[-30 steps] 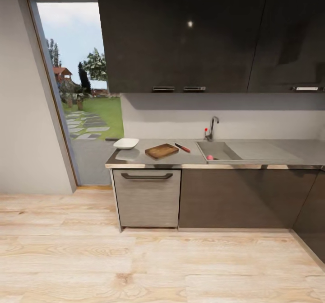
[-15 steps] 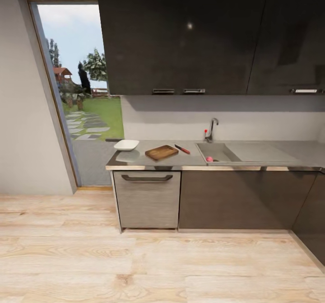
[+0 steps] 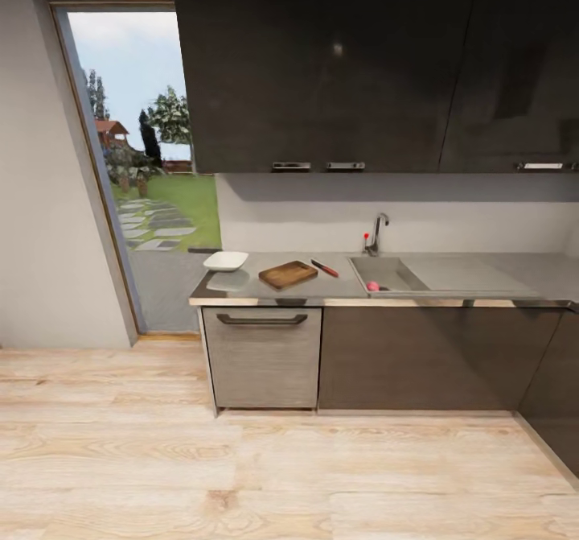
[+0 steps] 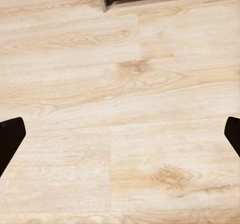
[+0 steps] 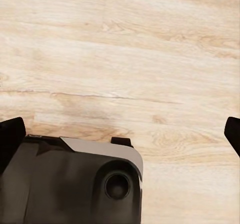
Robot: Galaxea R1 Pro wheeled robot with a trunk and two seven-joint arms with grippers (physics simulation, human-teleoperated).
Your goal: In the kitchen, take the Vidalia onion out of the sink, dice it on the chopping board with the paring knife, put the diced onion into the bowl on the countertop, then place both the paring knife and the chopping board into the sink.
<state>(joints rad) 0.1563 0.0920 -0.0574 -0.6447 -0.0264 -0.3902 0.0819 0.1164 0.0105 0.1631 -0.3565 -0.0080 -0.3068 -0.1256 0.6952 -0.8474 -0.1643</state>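
Across the wooden floor, both tools, left tool [image 4: 120, 134] and right tool [image 5: 120, 134], are hanging spread and empty; nothing is done yet: onion [image 3: 372, 286] is sitting in the sink [image 3: 394, 270], chopping board [image 3: 288, 274] and paring knife [image 3: 325, 267] are lying untouched mid-table [image 3: 338, 289].

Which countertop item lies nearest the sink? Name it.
The paring knife: its red handle lies beside the sink, while the chopping board and bowl sit farther left.

bowl [image 3: 225, 261] — chopping board [image 3: 288, 274] — paring knife [image 3: 325, 267] — sink [image 3: 388, 273]
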